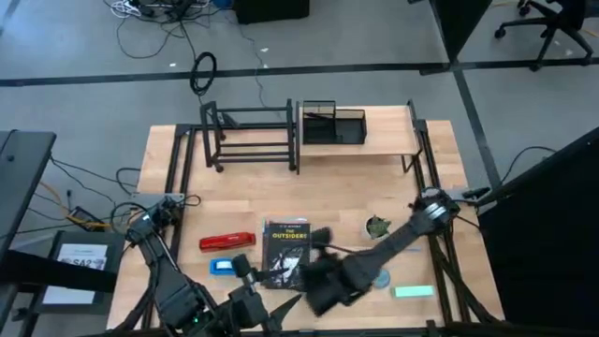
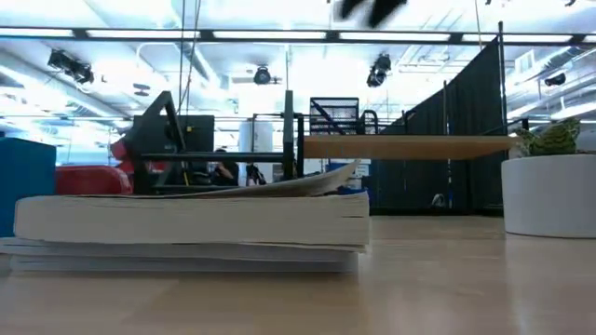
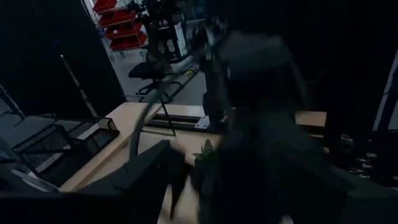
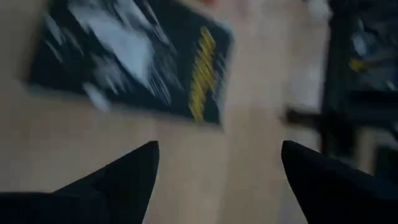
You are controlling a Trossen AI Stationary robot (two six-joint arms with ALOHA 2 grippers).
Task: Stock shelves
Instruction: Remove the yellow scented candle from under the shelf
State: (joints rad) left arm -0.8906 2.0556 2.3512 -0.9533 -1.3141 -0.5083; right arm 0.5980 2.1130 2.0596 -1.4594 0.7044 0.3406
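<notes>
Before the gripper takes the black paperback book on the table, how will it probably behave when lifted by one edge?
The book lies flat, and in the low view its top cover already curls up, so it will probably flop and fan open. It looks thick, so likely rather heavy for a pinch at one edge. The right gripper hovers open beside it.

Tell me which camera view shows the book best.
The high view: the book lies flat, most of its dark cover visible, beside the right gripper. The low view shows only its page edges; the right wrist view shows a blurred cover; the left wrist view does not clearly show it.
</notes>
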